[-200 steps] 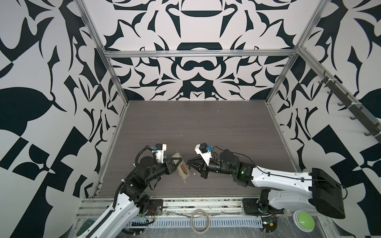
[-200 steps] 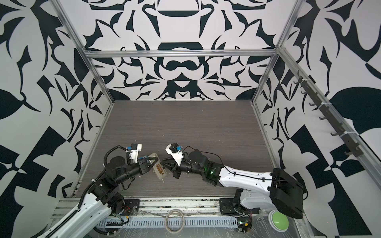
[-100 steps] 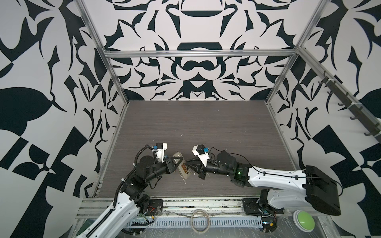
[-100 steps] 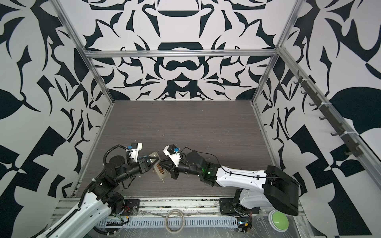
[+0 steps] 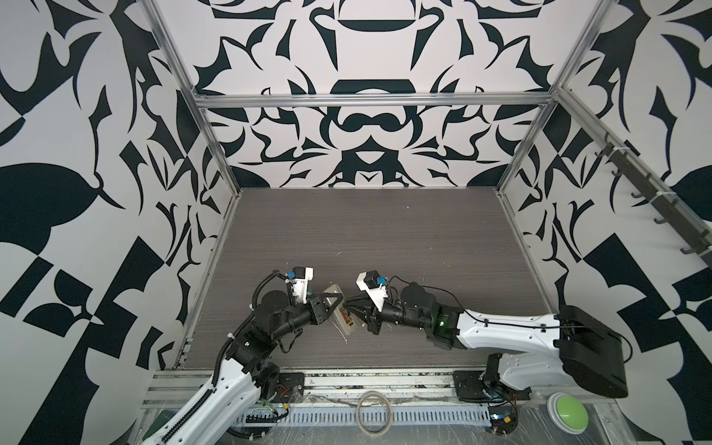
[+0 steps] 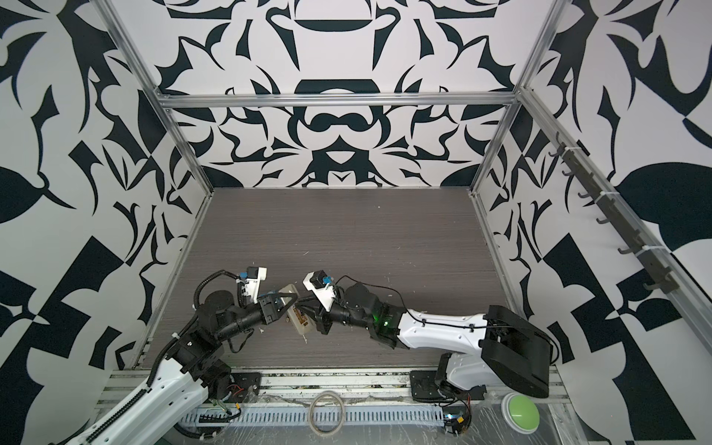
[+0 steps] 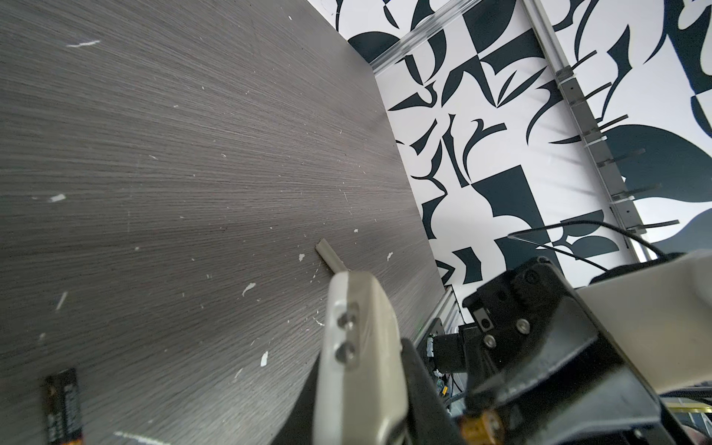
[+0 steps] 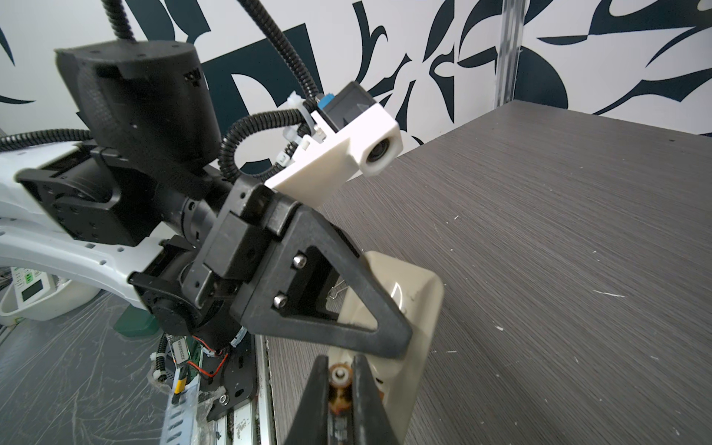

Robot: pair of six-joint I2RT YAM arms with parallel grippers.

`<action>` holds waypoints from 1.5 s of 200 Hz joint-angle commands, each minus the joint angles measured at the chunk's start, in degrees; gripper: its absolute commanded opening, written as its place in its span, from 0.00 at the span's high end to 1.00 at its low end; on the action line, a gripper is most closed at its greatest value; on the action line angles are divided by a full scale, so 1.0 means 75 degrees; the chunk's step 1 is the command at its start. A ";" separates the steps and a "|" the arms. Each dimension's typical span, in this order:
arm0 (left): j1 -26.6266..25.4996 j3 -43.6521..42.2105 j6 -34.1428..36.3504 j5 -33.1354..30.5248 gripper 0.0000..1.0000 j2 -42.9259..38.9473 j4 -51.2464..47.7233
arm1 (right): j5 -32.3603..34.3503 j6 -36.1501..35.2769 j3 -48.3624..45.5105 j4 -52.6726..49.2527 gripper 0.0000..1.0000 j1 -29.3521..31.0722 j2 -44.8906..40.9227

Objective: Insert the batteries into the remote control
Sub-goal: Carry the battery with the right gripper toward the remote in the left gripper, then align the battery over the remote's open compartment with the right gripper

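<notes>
My left gripper (image 5: 334, 306) is shut on the remote control (image 5: 341, 308), a cream-white handset held tilted above the table's front middle, also in the left wrist view (image 7: 358, 346) and the right wrist view (image 8: 416, 300). From the right, my right gripper (image 5: 348, 306) is shut on a dark battery with a coppery end (image 8: 341, 379). The battery's tip is against the remote's open side. Another dark battery (image 7: 61, 408) lies flat on the table near the left arm. How the held battery sits in the compartment is hidden.
White scraps (image 7: 57, 197) and a cream strip (image 7: 329, 258) lie on the grey wood-grain table (image 5: 385, 239). At the front rail are a tape ring (image 5: 373, 410) and a green button (image 5: 566, 412). A white screened device in a tub (image 8: 29, 287) sits off the table.
My right gripper has moved left with its battery, closing in on the remote. The left gripper holds the remote nearly still.
</notes>
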 commanded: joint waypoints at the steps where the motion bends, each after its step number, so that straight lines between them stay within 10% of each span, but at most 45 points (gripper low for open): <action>1: 0.0028 0.0145 -0.0052 0.0091 1.00 -0.0042 0.0349 | 0.0141 -0.0132 -0.0006 0.0510 1.00 0.0029 -0.0030; 300: 0.0028 0.0125 0.0076 -0.0151 1.00 -0.0460 -0.0131 | 0.0263 -0.0469 -0.0286 0.0404 1.00 0.0037 0.0430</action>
